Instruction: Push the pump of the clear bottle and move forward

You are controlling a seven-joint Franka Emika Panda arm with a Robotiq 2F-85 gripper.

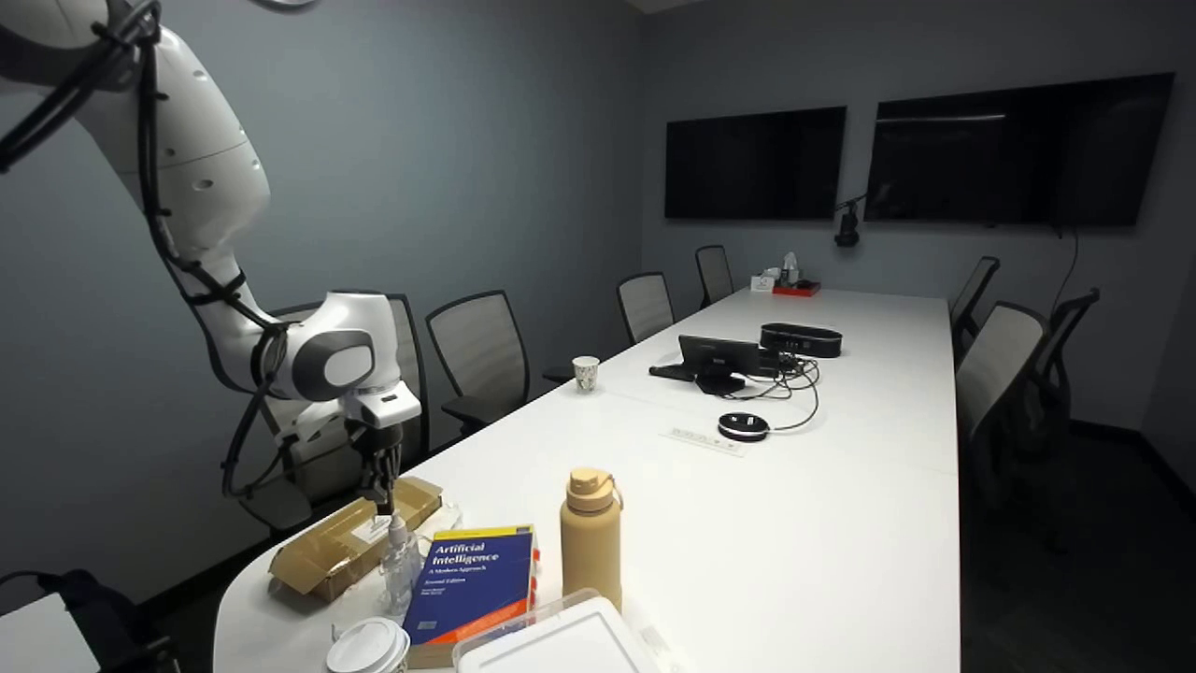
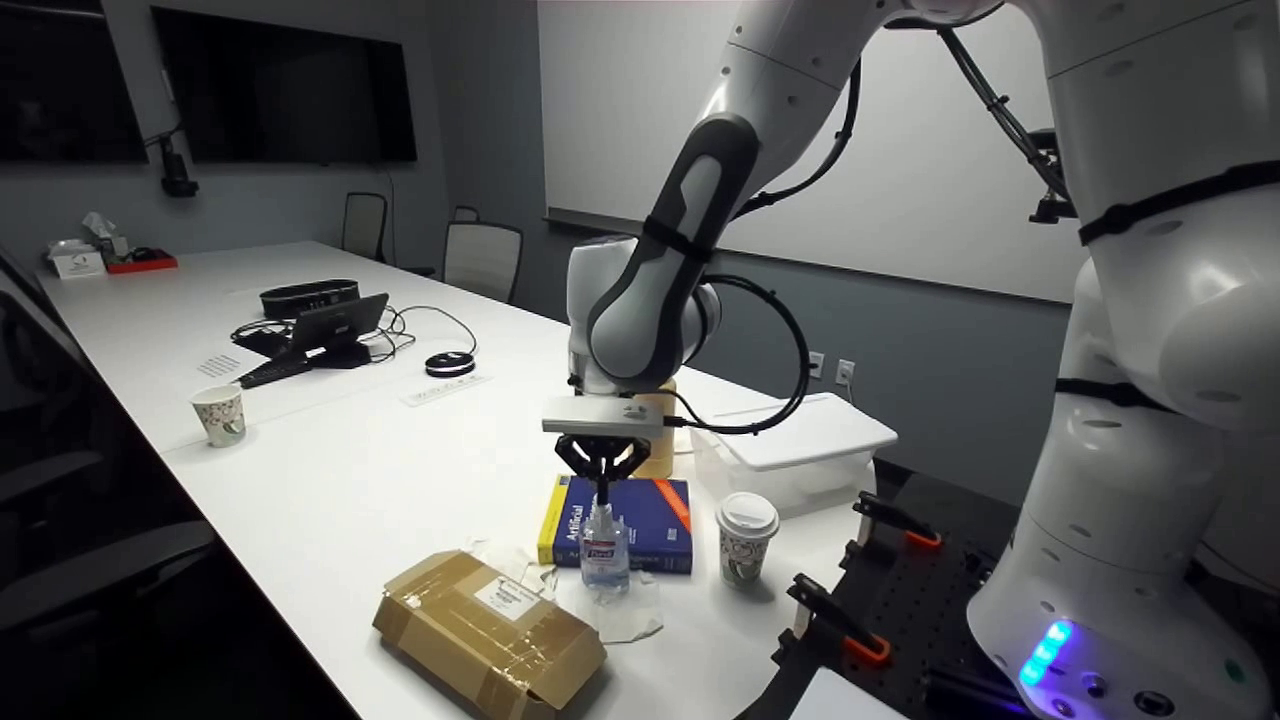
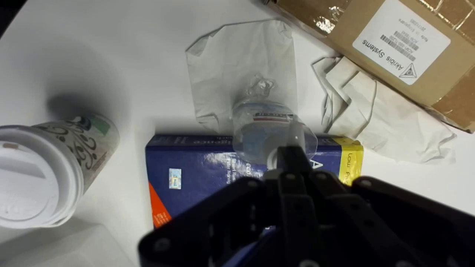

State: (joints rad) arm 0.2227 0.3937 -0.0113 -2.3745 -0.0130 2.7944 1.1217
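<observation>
An office meeting room: long white table (image 1: 841, 523), mesh chairs (image 1: 481, 341) left and right, two wall screens (image 1: 755, 164) at the far end, a black console (image 1: 718, 356) midway, perhaps a conference phone.

Pump bottle (image 2: 605, 562) between box (image 2: 465, 625) and book (image 2: 655, 512), gripper (image 2: 602, 491) above

The white table (image 2: 350, 480) bears a book (image 2: 655, 508), box (image 2: 470, 625) and lidded cup (image 2: 745, 545).

Robot arm (image 2: 1150, 120) arched high above its base (image 2: 1100, 590), blue lights (image 2: 1045, 652) lit there; forearm (image 2: 775, 90) slopes down to wrist (image 1: 346, 355). Wrist approx. vert., facing down, in both ext. views. Jaws point down too, closed, fingers (image 3: 295, 159) tog. at tips, blk linkages (image 3: 200, 218) spread wide behind.
</observation>
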